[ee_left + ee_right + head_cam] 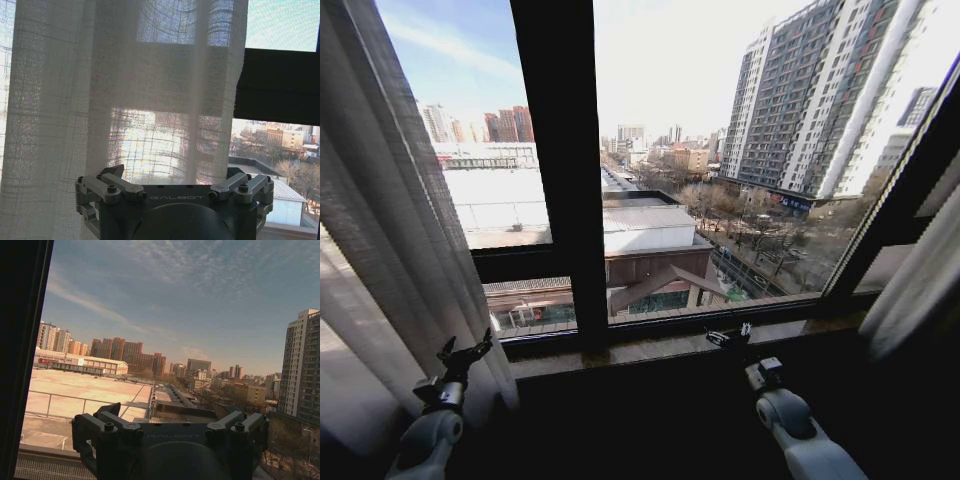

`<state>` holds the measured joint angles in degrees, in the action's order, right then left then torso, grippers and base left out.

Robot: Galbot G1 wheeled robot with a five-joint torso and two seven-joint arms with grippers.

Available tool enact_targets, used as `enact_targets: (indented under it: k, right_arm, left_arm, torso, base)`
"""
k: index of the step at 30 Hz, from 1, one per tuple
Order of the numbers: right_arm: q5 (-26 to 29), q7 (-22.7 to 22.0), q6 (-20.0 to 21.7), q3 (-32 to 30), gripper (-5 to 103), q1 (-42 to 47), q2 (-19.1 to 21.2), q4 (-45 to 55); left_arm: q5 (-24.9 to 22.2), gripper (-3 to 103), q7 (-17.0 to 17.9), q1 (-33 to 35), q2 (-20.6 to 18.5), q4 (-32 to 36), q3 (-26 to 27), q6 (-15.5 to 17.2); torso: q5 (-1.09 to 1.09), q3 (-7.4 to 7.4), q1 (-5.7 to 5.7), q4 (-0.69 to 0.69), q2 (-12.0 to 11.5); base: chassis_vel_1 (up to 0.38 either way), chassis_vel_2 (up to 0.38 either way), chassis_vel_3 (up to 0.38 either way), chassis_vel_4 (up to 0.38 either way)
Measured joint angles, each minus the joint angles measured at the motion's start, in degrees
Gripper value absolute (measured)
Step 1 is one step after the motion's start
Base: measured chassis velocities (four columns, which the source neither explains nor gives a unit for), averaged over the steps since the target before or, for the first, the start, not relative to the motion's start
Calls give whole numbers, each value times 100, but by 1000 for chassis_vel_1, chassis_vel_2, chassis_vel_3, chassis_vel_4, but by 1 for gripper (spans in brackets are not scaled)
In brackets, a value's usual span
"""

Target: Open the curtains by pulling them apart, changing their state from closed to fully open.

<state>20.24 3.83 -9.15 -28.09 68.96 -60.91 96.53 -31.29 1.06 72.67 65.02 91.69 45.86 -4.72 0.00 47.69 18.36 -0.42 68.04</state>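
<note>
**Curtain opening: finishing the left-hand panel**

Both arms are reaching toward the window frame (560,170), the landmark for every position below. Largest in view, the curtains (390,240) are hanging gathered to the left of the frame's centre post, with a second sheer panel (920,290) bunched at the frame's right edge; the glass between them is showing open city. The task is judged nearly complete.

The left gripper (463,357) is sitting just beside the left panel's inner edge, below the frame's sill line, fingers spread and holding nothing. In its wrist view the fabric (125,100) is hanging directly ahead.

The right gripper (732,338) is idling at the sill right of the centre post, fingers spread, empty.

To finish well, pinch several pleats together, not a single fold, and draw away from the post horizontally, avoiding downward drag.
</note>
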Motion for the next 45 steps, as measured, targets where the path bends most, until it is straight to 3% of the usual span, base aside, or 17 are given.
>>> enact_targets:
  k: [26,28,29,32,33,35,38,45]
  right_arm:
    - [0,0,0,0,100,0,0,0]
    - [0,1,0,1,100,0,0,0]
    - [0,1,0,1,100,0,0,0]
    - [0,1,0,0,100,0,0,0]
    - [0,1,0,0,100,0,0,0]
    - [0,1,0,1,100,0,0,0]
    - [0,1,0,1,100,0,-1,0]
    - [0,1,0,1,100,0,0,0]
  left_arm:
    - [35,100,18,-4,23,41,-33,39]
    - [320,97,119,-64,255,390,-383,394]
    - [320,97,119,-64,255,390,-383,394]
    - [851,92,328,-187,679,1034,-1021,1057]
    - [851,92,328,-187,679,1034,-1021,1057]
    - [1243,99,473,-272,996,1512,-1495,1551]
    - [1384,100,675,-496,1033,1498,-1728,1575]
    - [1638,100,882,-744,765,1055,-1653,1222]
  torso:
    - [1,0,0,2,0]
    - [0,0,0,3,0]
    - [0,0,0,3,0]
    - [2,0,0,-3,0]
    - [2,0,0,-3,0]
    - [2,0,0,-2,0]
    - [3,0,0,-2,0]
    - [0,0,2,3,0]
  base:
    - [0,0,0,0]
    - [0,0,0,0]
    - [0,0,0,0]
    - [0,0,0,0]
    - [0,0,0,0]
    - [0,0,0,0]
    - [0,0,0,0]
    - [0,0,0,0]
